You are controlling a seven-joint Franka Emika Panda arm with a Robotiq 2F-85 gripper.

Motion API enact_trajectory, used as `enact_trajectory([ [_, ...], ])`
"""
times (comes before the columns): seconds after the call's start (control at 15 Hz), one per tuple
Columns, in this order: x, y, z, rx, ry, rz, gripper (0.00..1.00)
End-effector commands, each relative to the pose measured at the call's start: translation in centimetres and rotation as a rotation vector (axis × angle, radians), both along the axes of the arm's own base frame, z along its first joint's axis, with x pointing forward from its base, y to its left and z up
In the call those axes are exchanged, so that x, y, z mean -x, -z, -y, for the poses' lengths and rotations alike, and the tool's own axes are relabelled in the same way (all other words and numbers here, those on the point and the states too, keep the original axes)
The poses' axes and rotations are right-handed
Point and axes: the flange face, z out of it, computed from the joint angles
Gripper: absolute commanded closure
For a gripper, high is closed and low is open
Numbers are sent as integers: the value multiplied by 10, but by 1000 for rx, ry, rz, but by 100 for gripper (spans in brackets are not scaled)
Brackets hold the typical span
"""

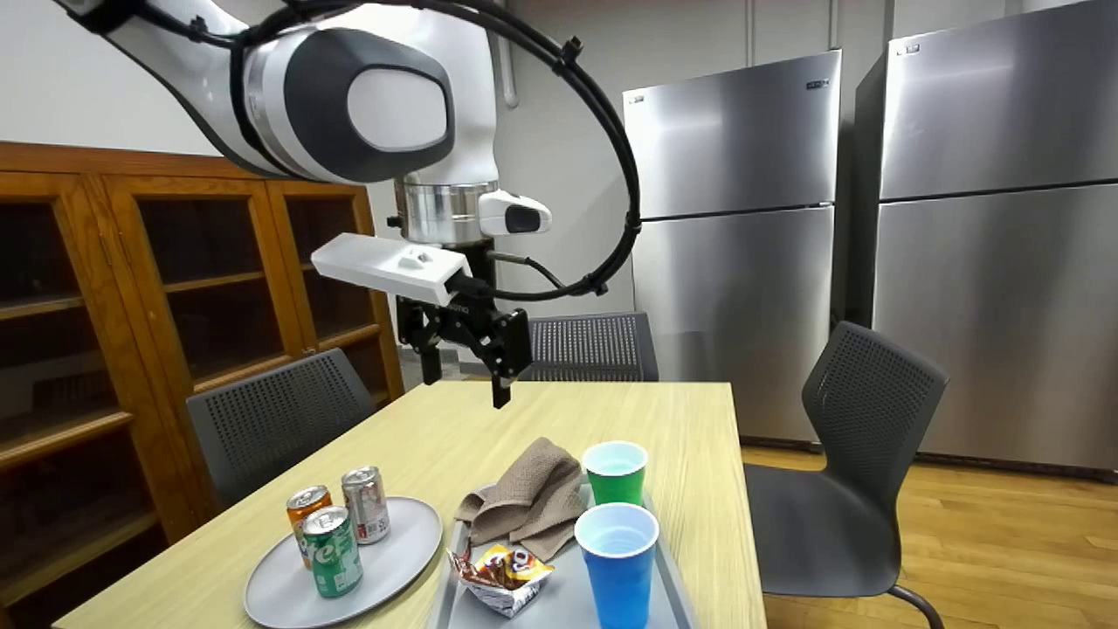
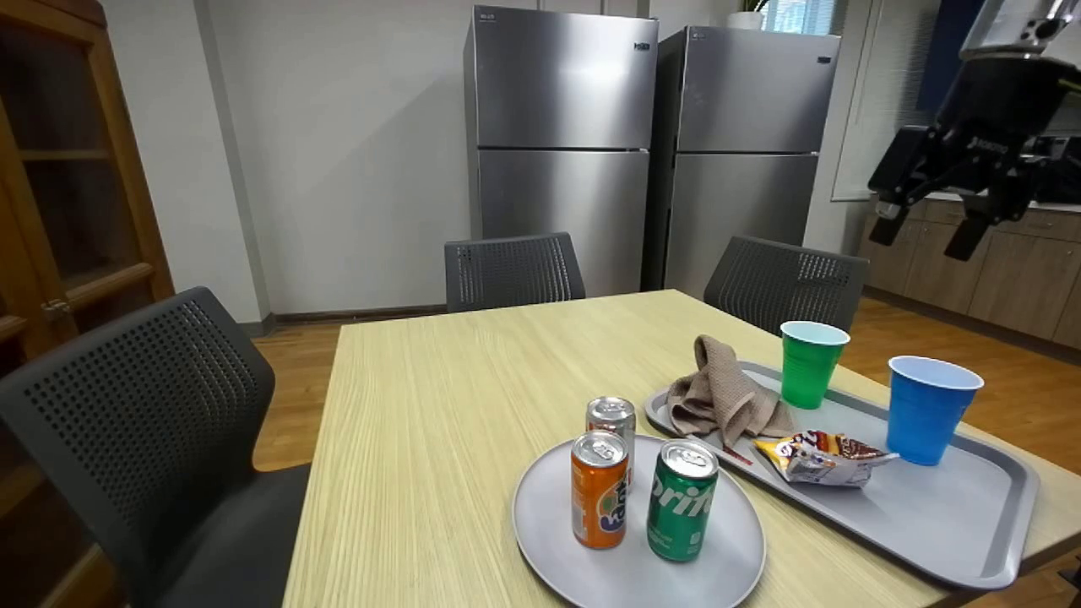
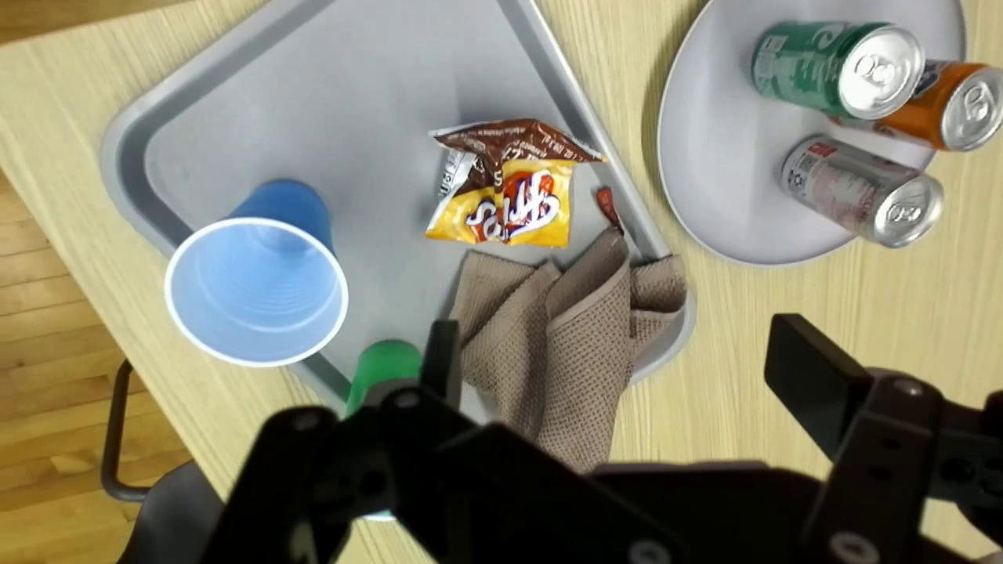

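Currently, a crumpled brown woven towel [image 3: 584, 368] is seen at the lower centre of the wrist view, draped over the corner of a grey rectangular tray [image 3: 376, 102]. It is framed between the spread fingers of a black gripper [image 1: 465, 381], in which nothing is held. Its main fold is laid nearly top to bottom in that view, crosswise to the line between the fingertips, with more gap left at right. In an exterior view, the towel is found well below the gripper and farther right. Beside it on the tray are set a crinkled brown-and-yellow snack bag [image 3: 501, 188], a green plastic cup [image 2: 809, 371] and a blue plastic cup [image 2: 927, 422]. Near the tray on the pale wooden tabletop [image 1: 594, 411], a green metal can [image 2: 682, 507], an orange metal can [image 2: 598, 498] and a silver metal can [image 1: 367, 507] are carried by a round grey plate [image 2: 540, 515].
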Motion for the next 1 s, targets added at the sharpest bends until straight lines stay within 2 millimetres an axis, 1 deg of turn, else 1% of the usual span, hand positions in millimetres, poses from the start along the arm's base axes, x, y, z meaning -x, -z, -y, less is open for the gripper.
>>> enact_trajectory([
  [0.0,-10,14,-6,44,33,38,0],
  [0.53,-37,47,-20,91,65,88,0],
  [0.93,-54,77,-32,118,92,102,0],
])
